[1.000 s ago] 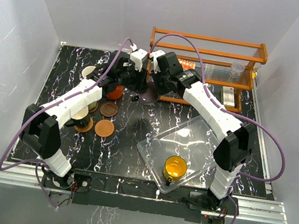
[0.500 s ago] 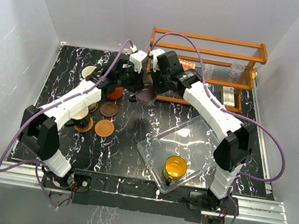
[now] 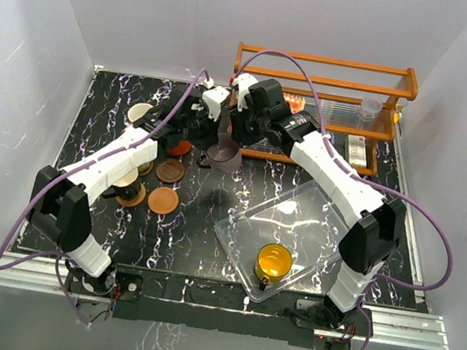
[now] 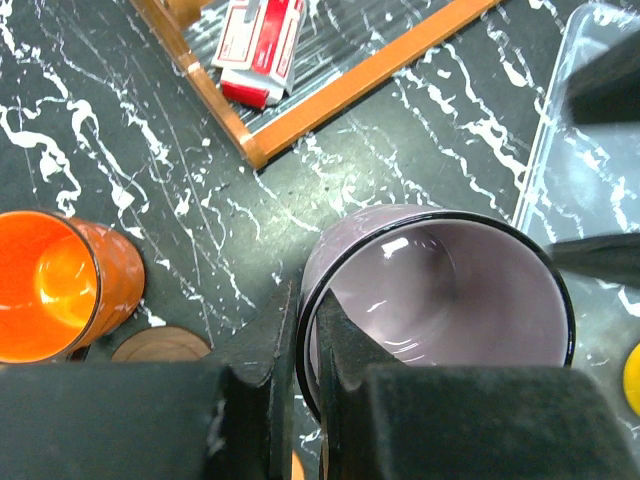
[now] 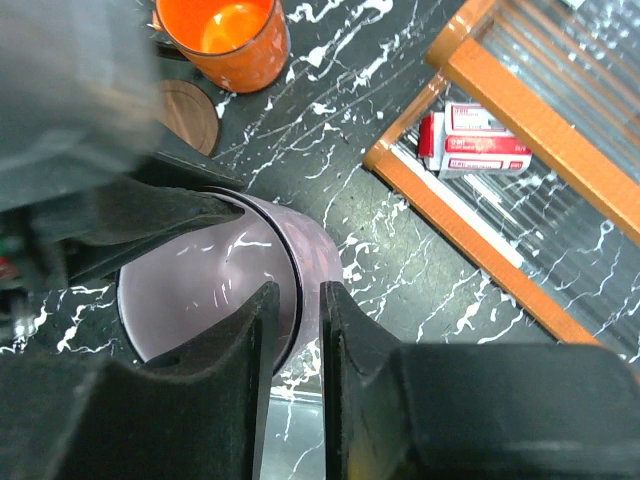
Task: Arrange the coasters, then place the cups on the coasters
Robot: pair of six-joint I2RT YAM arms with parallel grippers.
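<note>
Handover of the mauve cup (image 3: pixel 223 149), just before the wooden rack (image 3: pixel 323 60), is judged under way. Its rim is pinched tight by the left gripper (image 4: pixel 305 320); the right gripper (image 5: pixel 298 300) is slightly parted around the opposite wall. Next, a bare coaster (image 3: pixel 162 200) must be reached.

I operate in a lab test cell: white panel walls (image 3: pixel 65 6) enclose my black marbled table (image 3: pixel 196 242) and aluminium frame (image 3: pixel 423 324).
</note>
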